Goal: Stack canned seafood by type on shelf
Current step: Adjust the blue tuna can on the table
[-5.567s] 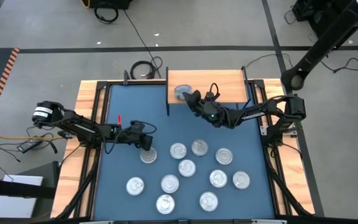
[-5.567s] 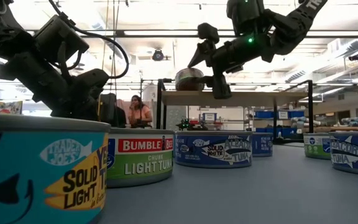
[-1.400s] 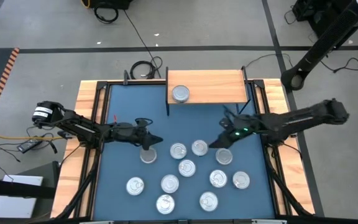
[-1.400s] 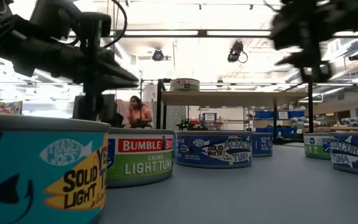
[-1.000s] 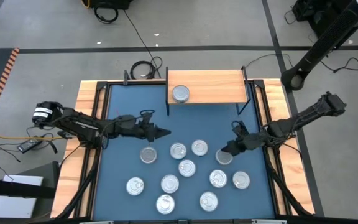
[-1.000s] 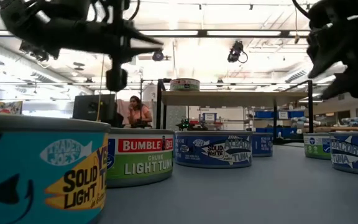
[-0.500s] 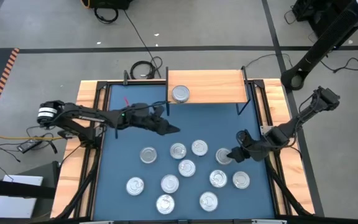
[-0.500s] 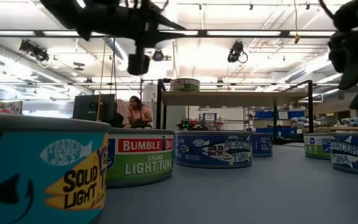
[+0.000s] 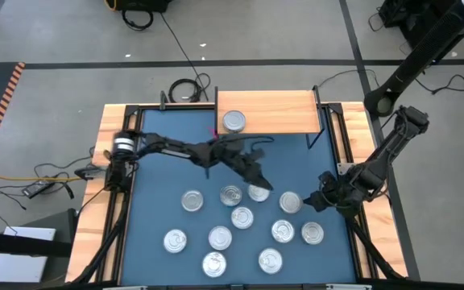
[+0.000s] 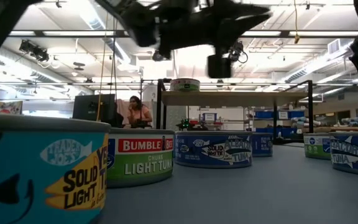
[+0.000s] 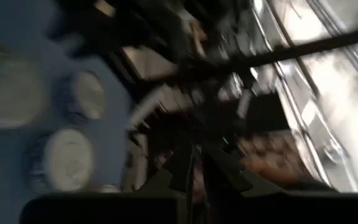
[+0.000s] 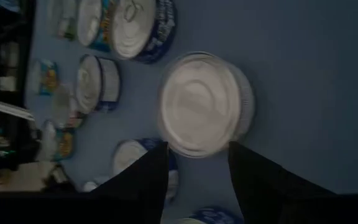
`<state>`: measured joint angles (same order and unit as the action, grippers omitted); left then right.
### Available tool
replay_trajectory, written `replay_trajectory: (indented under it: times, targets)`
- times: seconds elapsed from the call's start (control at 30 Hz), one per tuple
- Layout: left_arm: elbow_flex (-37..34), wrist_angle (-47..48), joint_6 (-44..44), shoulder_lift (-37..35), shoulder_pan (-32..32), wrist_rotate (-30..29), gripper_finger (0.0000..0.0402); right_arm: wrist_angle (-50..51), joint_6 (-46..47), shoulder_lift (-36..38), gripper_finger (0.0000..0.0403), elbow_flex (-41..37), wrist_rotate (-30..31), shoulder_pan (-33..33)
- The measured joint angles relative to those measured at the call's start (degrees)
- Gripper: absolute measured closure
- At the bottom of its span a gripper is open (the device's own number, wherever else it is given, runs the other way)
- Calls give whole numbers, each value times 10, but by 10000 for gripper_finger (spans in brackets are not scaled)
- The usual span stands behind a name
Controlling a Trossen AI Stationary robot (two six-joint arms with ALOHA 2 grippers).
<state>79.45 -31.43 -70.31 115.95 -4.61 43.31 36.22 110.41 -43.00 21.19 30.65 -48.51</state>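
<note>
Several flat round tins of canned seafood (image 9: 242, 217) lie lid-up on the blue table; one more tin (image 9: 234, 122) stands on the light-wood shelf (image 9: 276, 113) at the far edge. My left gripper (image 9: 263, 182) reaches level across the table's middle, high over a tin (image 9: 256, 193), its fingers (image 11: 188, 169) shut on nothing. My right gripper (image 9: 311, 200) hovers open near the right edge, just right of a silver-lidded tin (image 12: 204, 102), with its fingers either side of the view and nothing between them.
Black rails and wooden strips (image 9: 113, 129) edge the table. The shelf's thin black legs (image 10: 161, 106) stand at the far side. Large tins (image 10: 42, 168) sit close to the near edge. A person (image 10: 138, 113) sits in the room beyond.
My left arm has stretched out fast from the table's left part toward the right, carrying its gripper over the middle tins, and the wrist has turned. My right gripper has drawn back toward the right edge, away from the tin it stood over.
</note>
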Motion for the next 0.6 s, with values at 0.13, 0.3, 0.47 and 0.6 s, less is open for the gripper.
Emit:
replay_trajectory:
  times: [0.13, 0.3, 0.47, 0.6]
  targets:
    - [72, 67, 57, 29, 1, -1, 396, 24, -1, -9, 237, 0, 1, -3]
    - [136, 377, 302, 30, -9, -176, 398, 32, -5, -9, 243, 0, 25, -3]
    - [140, 441, 403, 29, 22, -387, 399, 32, -6, -9, 245, 0, 26, -3]
    - [141, 424, 463, 37, 45, -517, 400, 31, -6, -9, 245, 0, 29, -3]
